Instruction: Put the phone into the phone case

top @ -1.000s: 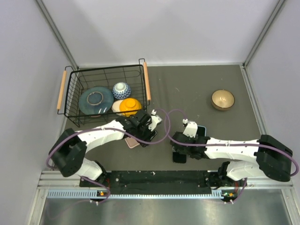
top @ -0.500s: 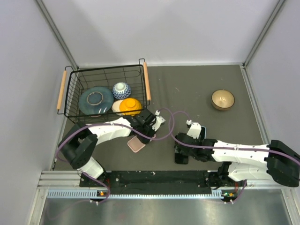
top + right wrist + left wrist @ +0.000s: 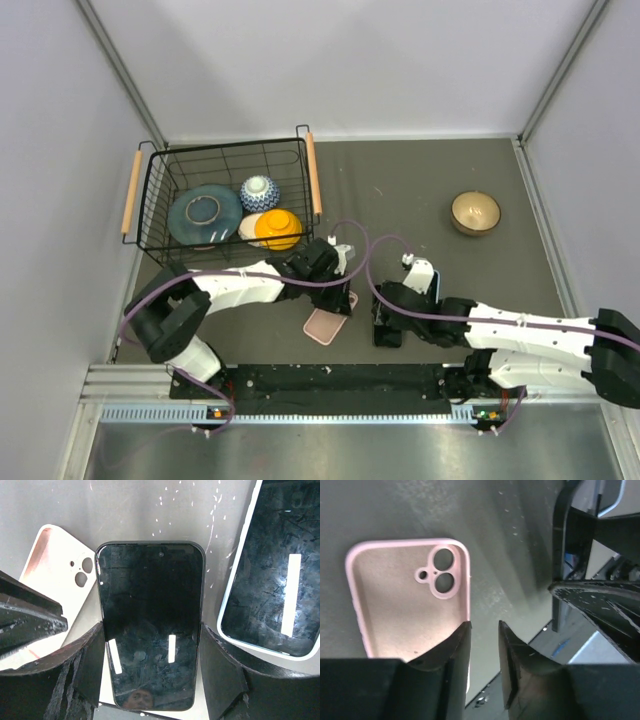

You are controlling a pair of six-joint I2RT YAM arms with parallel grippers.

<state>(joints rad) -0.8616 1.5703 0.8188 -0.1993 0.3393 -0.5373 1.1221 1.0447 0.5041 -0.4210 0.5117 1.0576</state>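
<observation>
The pink phone case [image 3: 405, 605] lies hollow side up on the table, its camera cut-outs toward the far end; in the top view the phone case [image 3: 324, 326] sits just left of the right arm. My left gripper [image 3: 485, 625] hovers over the case's right rim, jaws a narrow gap apart with bare table between them, one finger [image 3: 452, 647] over the case edge. My right gripper [image 3: 151, 630] is shut on the phone [image 3: 150, 605], black screen up, held by its long sides. The phone [image 3: 387, 335] hangs right beside the case.
A black-faced slab with a light blue rim [image 3: 275, 575] lies just right of the held phone, seen also as the slab [image 3: 431, 281]. A wire basket [image 3: 150, 200] with bowls stands at back left. A golden bowl [image 3: 475, 212] sits at back right.
The left gripper dragged the pink case to the right and toward the near edge, next to the phone, closing on it and then loosening. The right gripper kept hold of the phone.
</observation>
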